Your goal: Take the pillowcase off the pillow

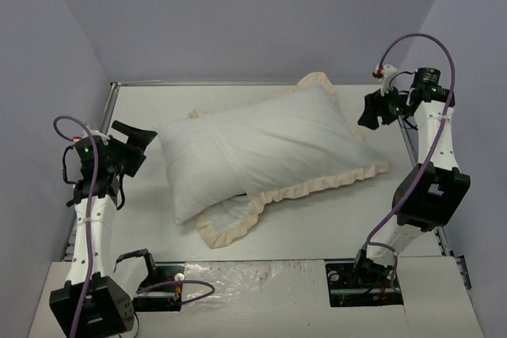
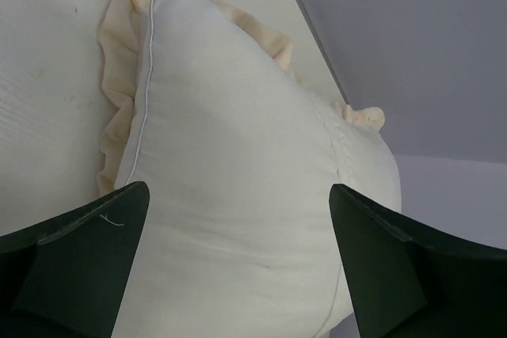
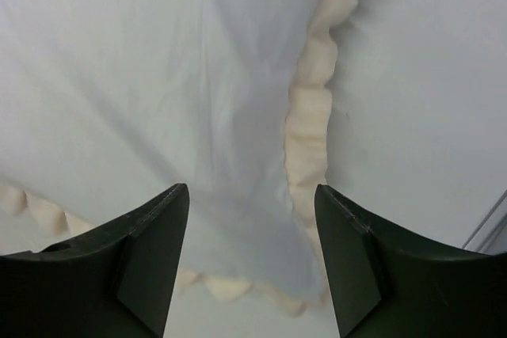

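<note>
Top external view: a white table (image 1: 325, 227) sits boxed in by plain pale lilac walls (image 1: 238, 13) at 9, 12 and 3 o'clock. Mid-table lies the pillow (image 1: 194, 172), plump and white, its bare end sticking out toward 8 o'clock. The pillowcase (image 1: 309, 136), white face up, covers the rest toward 2 o'clock, and its cream frill (image 1: 317, 187) spreads flat on the tabletop around it. The left gripper (image 1: 141, 148) hovers at 9 o'clock of the pillow, just off its bare end, jaws spread wide and holding nothing. The right gripper (image 1: 371, 110) hangs at 3 o'clock, above the frilled edge, jaws apart and empty.
</note>
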`<state>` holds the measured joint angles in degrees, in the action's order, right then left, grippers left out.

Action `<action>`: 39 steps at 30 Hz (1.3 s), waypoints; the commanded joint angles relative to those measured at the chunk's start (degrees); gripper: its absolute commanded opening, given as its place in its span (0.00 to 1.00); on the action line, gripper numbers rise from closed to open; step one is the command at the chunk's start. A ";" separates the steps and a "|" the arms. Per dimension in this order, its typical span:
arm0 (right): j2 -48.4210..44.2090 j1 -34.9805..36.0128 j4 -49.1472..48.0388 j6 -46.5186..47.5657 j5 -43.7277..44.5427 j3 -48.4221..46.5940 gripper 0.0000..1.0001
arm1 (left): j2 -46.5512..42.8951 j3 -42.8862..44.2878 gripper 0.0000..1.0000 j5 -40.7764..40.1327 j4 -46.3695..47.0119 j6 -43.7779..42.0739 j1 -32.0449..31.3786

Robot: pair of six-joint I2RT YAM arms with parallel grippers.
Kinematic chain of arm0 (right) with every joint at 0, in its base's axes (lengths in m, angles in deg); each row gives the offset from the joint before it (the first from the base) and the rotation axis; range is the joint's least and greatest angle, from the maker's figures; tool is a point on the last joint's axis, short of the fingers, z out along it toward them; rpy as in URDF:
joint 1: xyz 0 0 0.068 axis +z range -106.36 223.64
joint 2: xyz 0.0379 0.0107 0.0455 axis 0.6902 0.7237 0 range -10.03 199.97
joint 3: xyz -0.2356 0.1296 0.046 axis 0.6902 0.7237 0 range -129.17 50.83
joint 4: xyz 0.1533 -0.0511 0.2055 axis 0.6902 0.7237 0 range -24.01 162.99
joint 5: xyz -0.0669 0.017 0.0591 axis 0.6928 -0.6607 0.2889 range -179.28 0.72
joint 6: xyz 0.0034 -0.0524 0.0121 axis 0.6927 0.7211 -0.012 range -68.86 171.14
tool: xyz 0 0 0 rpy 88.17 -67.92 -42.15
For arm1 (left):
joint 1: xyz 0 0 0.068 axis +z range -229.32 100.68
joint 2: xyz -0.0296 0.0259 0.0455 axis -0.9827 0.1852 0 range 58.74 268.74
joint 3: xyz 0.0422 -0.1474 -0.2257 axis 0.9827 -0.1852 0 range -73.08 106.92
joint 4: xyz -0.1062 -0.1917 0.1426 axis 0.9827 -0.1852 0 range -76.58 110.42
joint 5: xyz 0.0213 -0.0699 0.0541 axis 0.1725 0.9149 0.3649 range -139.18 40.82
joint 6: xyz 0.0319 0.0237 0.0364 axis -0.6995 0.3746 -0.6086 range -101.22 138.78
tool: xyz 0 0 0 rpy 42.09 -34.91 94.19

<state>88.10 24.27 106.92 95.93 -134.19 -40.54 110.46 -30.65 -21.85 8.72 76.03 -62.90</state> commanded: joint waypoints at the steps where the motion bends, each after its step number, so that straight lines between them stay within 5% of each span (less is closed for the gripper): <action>1: 4.51 3.89 -3.12 -17.26 -1.16 -7.83 0.60 | 7.65 5.45 0.97 -2.01 -0.50 -1.00 -2.71; 5: 7.25 11.62 -15.06 -38.51 11.12 -13.04 0.69 | 15.68 11.43 0.97 -7.81 -4.29 -3.03 -8.32; 6: 7.43 12.77 -18.13 -43.51 19.77 -12.69 0.80 | 16.91 12.66 0.96 -8.86 -4.29 -2.85 -8.86; 9: 8.74 14.89 -26.67 -56.63 24.68 -11.38 1.00 | 21.82 12.76 0.96 -9.75 -0.79 -0.75 -9.83; 13: 11.47 15.24 -41.66 -74.45 24.77 -8.05 1.00 | 26.22 13.28 0.96 -8.79 3.00 0.23 -10.97; 16: 15.59 16.38 -49.60 -78.71 28.80 -8.38 1.00 | 29.48 14.51 0.96 -7.56 3.62 -0.39 -12.29; 29: 36.95 19.02 -49.98 -85.31 30.59 -19.37 0.99 | 33.88 15.75 0.96 -3.51 5.73 -3.91 -13.17; 32: 38.28 19.02 -50.07 -87.15 26.46 -17.44 0.90 | 34.41 15.49 0.96 -2.90 6.96 -3.64 -13.87; 39: 31.70 18.24 -63.31 -89.79 10.75 -6.90 0.03 | 35.20 13.73 1.00 -2.20 13.35 -1.80 -15.81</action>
<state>125.62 42.34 50.88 7.79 -113.60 -50.44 146.18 -17.12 -26.51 16.32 73.54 -77.00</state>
